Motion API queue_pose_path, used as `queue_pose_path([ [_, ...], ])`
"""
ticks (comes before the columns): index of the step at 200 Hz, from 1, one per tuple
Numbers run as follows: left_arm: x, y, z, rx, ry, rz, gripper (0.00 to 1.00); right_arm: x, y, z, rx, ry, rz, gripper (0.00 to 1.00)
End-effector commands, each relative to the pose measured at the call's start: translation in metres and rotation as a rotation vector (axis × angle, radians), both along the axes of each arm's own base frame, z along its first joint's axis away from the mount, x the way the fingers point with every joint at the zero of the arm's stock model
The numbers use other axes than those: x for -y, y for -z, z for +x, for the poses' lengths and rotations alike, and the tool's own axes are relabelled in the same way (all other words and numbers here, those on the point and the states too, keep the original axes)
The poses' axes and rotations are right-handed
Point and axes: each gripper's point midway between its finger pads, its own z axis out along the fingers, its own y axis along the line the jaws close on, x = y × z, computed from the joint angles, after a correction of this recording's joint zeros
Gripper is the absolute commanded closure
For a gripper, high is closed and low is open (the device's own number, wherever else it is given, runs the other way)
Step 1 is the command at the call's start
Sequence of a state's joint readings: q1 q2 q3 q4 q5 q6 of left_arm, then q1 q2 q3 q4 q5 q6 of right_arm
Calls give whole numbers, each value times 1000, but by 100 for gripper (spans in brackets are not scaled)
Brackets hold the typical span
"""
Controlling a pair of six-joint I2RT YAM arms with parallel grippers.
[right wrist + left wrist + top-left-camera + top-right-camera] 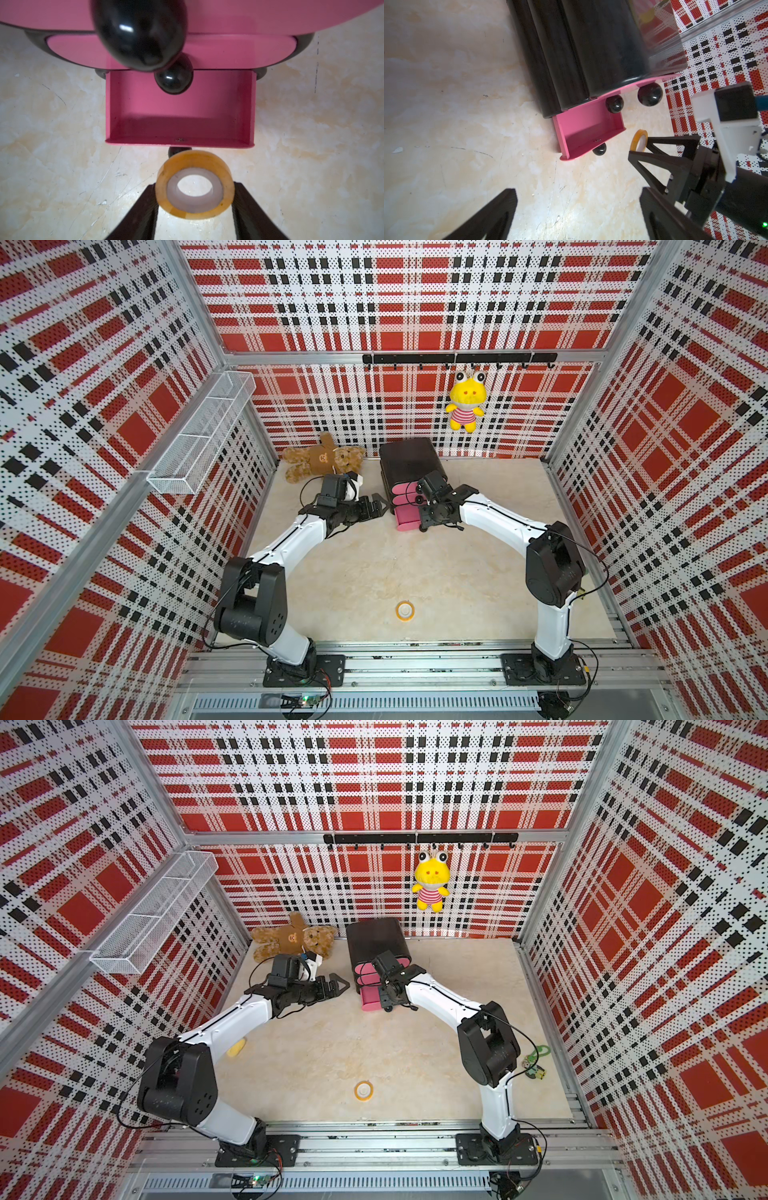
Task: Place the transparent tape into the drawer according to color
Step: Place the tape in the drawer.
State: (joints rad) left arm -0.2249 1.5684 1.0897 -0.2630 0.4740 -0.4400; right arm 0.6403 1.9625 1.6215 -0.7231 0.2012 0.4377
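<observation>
Clamping orange tape [195,158], right gripper [194,187] faces the open bottom drawer [178,108]; left gripper [577,193] spread apart

No legible text, label or number anywhere.

I see a brown teddy [322,458] lying flat at the back of the beige marbled table [374,568], close to the rear wall [415,294], which is perforated and printed in red, black and white plaid. A yellow frog plush [465,400] in a red-striped top hangs from a black hook rail [457,358] on that wall. A white mesh basket [203,435] with 3 compartments is fixed to the left wall. In a top view, a small yellow object [236,1048] lies partly hidden on the table. A green-ringed trinket [536,1060] sits near the right edge. I can't tell what either is.
</observation>
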Motion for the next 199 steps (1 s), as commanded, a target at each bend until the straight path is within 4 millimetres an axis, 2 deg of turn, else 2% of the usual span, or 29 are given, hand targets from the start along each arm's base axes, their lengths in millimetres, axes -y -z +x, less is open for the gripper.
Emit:
queue_pose_path([
  [1, 0, -11, 8, 32, 9, 3, 1, -1, 5, 16, 34, 18, -4, 100],
  [39, -1, -10, 8, 30, 6, 8, 1, -1, 14, 25, 46, 28, -7, 100],
  [87, -3, -10, 9, 26, 2, 14, 1, 1, 9, 33, 69, 40, 5, 100],
  [153, -4, -10, 10, 24, -3, 15, 1, 0, 16, 47, 84, 53, 12, 100],
  [199, -5, -12, 10, 27, -3, 19, 1, -2, 26, 50, 74, 51, 2, 100],
])
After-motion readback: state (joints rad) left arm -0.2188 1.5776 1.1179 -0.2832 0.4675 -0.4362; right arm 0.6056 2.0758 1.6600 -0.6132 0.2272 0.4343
